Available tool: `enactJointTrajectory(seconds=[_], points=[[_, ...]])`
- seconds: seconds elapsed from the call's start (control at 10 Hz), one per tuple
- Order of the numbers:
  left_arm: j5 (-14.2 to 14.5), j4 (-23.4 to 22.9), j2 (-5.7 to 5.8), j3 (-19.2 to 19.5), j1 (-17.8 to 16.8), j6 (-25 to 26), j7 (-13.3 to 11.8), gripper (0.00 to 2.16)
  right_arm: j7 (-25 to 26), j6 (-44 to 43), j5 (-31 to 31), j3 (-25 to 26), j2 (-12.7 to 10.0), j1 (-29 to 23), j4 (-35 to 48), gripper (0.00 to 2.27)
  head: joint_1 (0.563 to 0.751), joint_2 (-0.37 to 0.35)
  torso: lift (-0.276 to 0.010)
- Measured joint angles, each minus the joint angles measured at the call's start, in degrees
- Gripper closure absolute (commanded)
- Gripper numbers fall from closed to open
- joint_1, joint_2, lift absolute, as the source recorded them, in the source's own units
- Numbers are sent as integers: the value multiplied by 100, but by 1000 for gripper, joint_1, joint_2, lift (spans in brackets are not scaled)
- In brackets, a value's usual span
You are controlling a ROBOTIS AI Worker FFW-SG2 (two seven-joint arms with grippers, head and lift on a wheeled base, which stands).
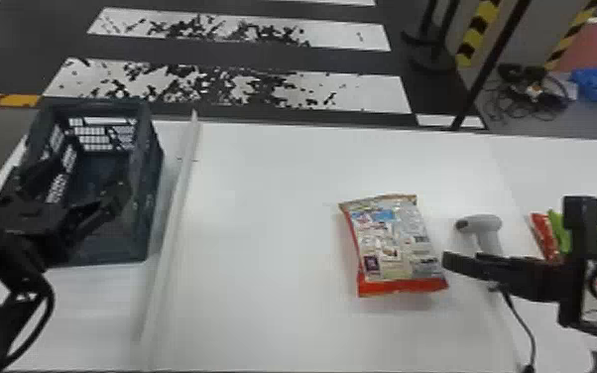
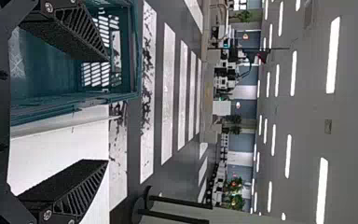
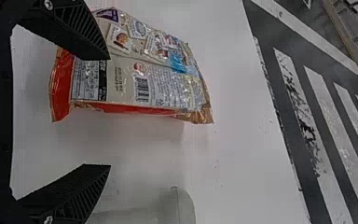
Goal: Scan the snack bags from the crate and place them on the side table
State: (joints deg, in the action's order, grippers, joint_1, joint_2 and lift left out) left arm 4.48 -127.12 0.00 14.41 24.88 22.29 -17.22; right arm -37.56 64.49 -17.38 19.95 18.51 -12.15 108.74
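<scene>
The snack bag, silver-white with red edges, lies back side up on the white table. My right gripper stands open to its right, beside the grey scanner. In the right wrist view, the bag with its barcode is beyond one finger of the open gripper, and the scanner is near the other; nothing is held. At the left, my left gripper is open over the dark crate. In the left wrist view this gripper has one finger over the crate.
Red and green snack bags lie on the side table at the right, partly behind the right gripper. A raised white strip runs between crate and work surface. A black cable hangs below the right gripper.
</scene>
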Motion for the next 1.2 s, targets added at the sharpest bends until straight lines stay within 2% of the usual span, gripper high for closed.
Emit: enactJointTrajectory(seconds=[0.5,0.6,0.7,0.8,0.9,1.2], points=[[0,12,0,16,15,0,-9,124,-421,-123,206,-559,115,432,-718,87,695,-7,-94],[0,18,0,17,17,0,-6,124,-466,-125,242,-650,119,465,-767,225,695,2,-94],[0,27,0,17,17,0,-5,124,-560,-125,300,-734,129,508,-841,596,695,9,-94],[0,36,0,18,17,0,-3,124,-719,-125,381,-805,149,568,-948,1565,695,15,-94],[0,39,0,21,17,0,-6,124,-852,-125,491,-856,163,617,-1024,2192,695,16,-94],[0,39,0,26,17,0,0,124,-1110,-92,579,-812,178,619,-1035,2246,695,17,-94]])
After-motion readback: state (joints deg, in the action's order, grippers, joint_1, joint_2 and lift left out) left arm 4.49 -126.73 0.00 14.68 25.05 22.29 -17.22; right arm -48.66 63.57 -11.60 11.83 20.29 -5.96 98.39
